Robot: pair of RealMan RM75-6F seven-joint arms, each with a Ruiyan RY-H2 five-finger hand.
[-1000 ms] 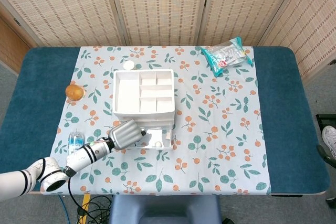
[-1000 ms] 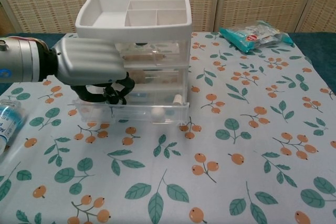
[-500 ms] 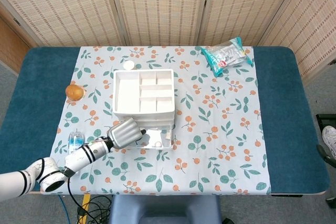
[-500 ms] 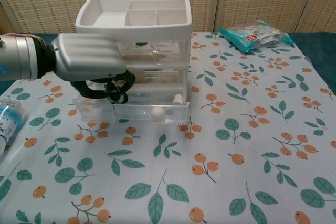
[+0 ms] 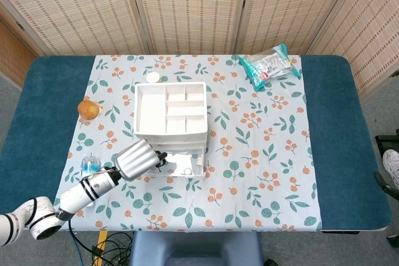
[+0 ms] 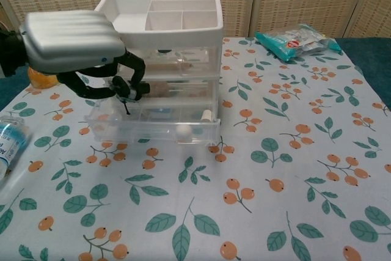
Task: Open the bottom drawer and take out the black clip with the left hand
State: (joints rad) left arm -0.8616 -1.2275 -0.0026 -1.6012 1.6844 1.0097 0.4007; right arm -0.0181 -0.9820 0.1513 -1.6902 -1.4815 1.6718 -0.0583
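The white drawer unit (image 5: pixel 170 116) (image 6: pixel 162 19) stands mid-table, its clear bottom drawer (image 5: pixel 182 167) (image 6: pixel 153 128) pulled out toward me. My left hand (image 5: pixel 134 159) (image 6: pixel 72 46) hovers over the drawer's left end, lifted above its rim. Its dark fingers (image 6: pixel 130 71) curl under the palm and pinch a small black clip (image 6: pixel 129 91), whose thin wire handle hangs down. Small pale items (image 6: pixel 183 129) still lie in the drawer's right half. The right hand appears in neither view.
A water bottle (image 5: pixel 90 166) (image 6: pixel 8 143) lies left of the hand, near the front edge. An orange (image 5: pixel 89 109) (image 6: pixel 40 78) sits further back on the left. A teal snack bag (image 5: pixel 269 66) (image 6: pixel 298 40) lies at the back right, and a white cap (image 5: pixel 153 77) behind the unit.
My left hand has risen out of the bottom drawer, carrying the black clip with it. The drawer stays pulled out.
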